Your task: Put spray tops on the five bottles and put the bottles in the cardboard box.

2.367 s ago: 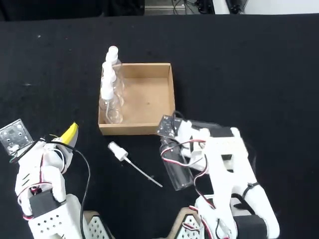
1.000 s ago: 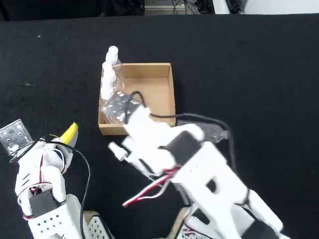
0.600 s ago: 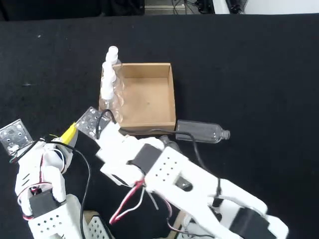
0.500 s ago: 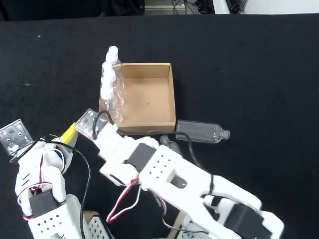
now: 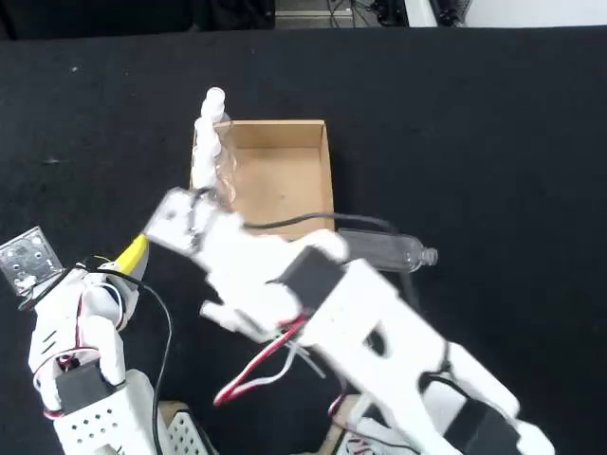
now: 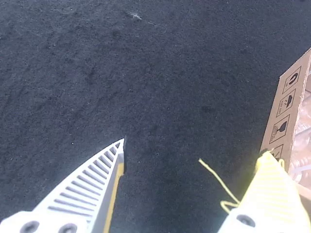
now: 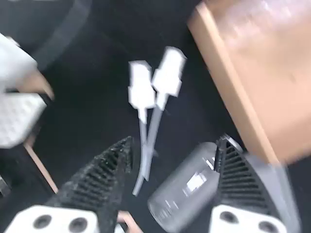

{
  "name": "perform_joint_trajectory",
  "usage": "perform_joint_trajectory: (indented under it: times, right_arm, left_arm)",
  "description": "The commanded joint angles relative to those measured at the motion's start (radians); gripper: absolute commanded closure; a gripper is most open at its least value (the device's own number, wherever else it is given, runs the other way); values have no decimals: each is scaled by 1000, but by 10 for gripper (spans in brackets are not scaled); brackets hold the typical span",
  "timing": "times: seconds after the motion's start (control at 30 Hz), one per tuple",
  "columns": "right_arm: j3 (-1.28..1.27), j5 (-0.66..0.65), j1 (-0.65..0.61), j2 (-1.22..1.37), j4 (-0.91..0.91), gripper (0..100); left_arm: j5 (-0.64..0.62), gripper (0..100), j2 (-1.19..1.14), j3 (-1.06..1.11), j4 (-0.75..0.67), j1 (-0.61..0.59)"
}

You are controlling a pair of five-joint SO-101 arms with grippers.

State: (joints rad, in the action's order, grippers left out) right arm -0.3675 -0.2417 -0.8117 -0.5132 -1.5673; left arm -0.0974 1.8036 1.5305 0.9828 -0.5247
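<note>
The cardboard box (image 5: 285,175) sits mid-table with three capped bottles (image 5: 211,142) standing along its left wall. A clear uncapped bottle (image 5: 384,251) lies on the cloth by the box's front right corner. Two white spray tops (image 5: 214,312) with their long tubes lie in front of the box, partly under my right arm (image 5: 303,284). In the right wrist view my right gripper (image 7: 176,141) is open just above the spray tops (image 7: 150,87), whose tubes run between the fingers; the bottle (image 7: 189,189) and box (image 7: 262,58) are close by. My left gripper (image 6: 193,148) is open over bare cloth beside the box's corner (image 6: 290,109).
Black cloth covers the whole table (image 5: 493,142). My left arm (image 5: 81,332) rests at the front left, its yellow finger (image 5: 133,254) pointing toward the box. The right arm stretches diagonally across the front middle, hiding the cloth below it.
The right arm swung left and laid a second spray top beside the first. The left arm has stayed still.
</note>
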Motion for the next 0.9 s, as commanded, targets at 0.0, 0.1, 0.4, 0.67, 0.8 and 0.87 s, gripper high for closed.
perform_joint_trajectory:
  times: [0.0,0.1,0.4,0.67,0.8,0.87]
  right_arm:
    - [-12,-123,199,-68,-61,751]
    - [-147,-221,324,-88,-17,751]
    - [-489,-198,381,-154,272,751]
    - [-638,-155,382,-154,428,751]
    - [-685,-55,377,-154,525,751]
    - [-688,-21,376,-154,540,751]
  left_arm:
    - [-11,636,3,-16,-20,-5]
    - [-11,636,3,-16,-20,-4]
    - [-11,636,3,-13,-20,-2]
    - [-11,636,3,-13,-20,-2]
    - [-11,636,3,-13,-20,-2]
    - [-11,636,3,-13,-20,-2]
